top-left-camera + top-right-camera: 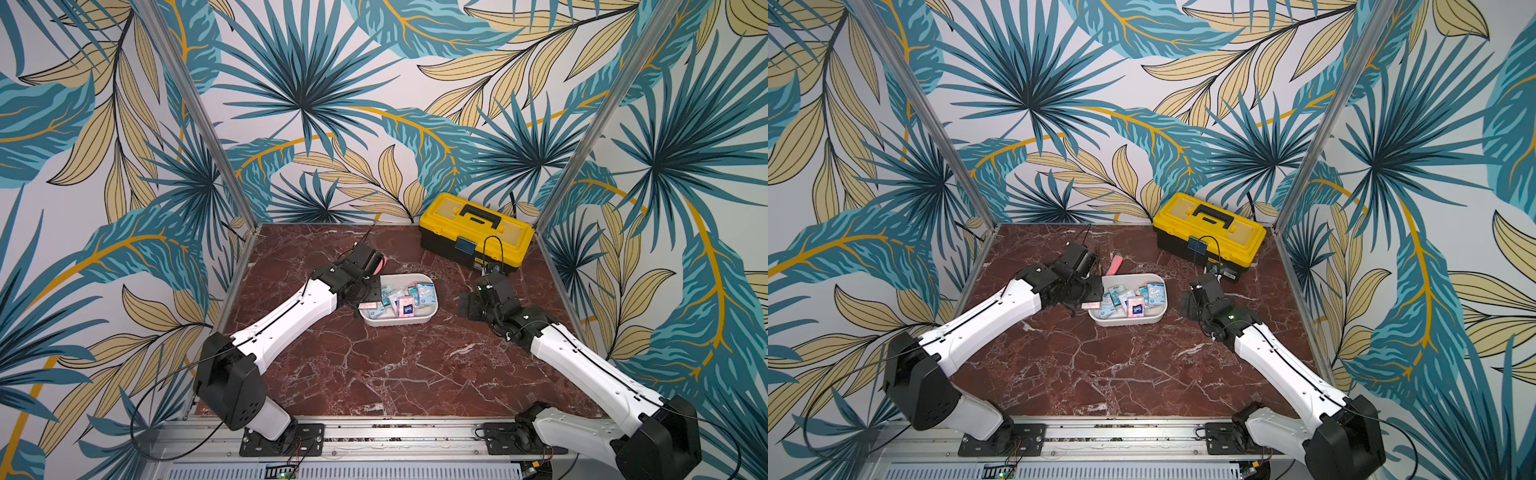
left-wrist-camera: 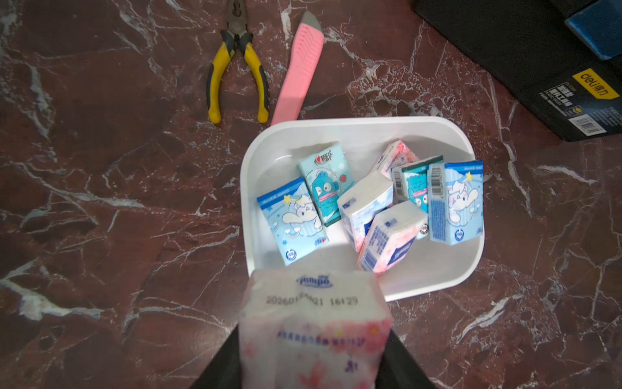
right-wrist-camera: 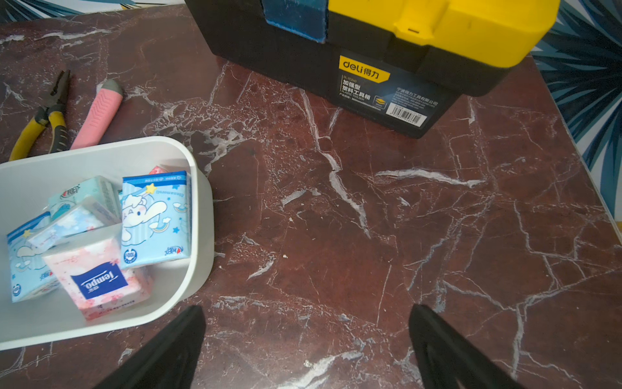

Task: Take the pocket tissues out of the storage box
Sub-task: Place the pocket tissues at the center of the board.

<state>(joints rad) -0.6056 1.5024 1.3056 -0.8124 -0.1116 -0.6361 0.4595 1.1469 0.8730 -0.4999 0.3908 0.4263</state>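
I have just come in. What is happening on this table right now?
The left gripper is shut on one pink-and-white soft tissue packet, at the edge of the white shallow plastic tub. Seven more packets, pink, blue and teal, lie inside the tub. The right gripper is open and empty above the red marble table beside the tub.

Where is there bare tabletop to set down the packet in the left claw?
Free: the wide marble in front of the storage box; also the strip between it and the toolbox. Crowded: behind it, by pliers and pink cutter.
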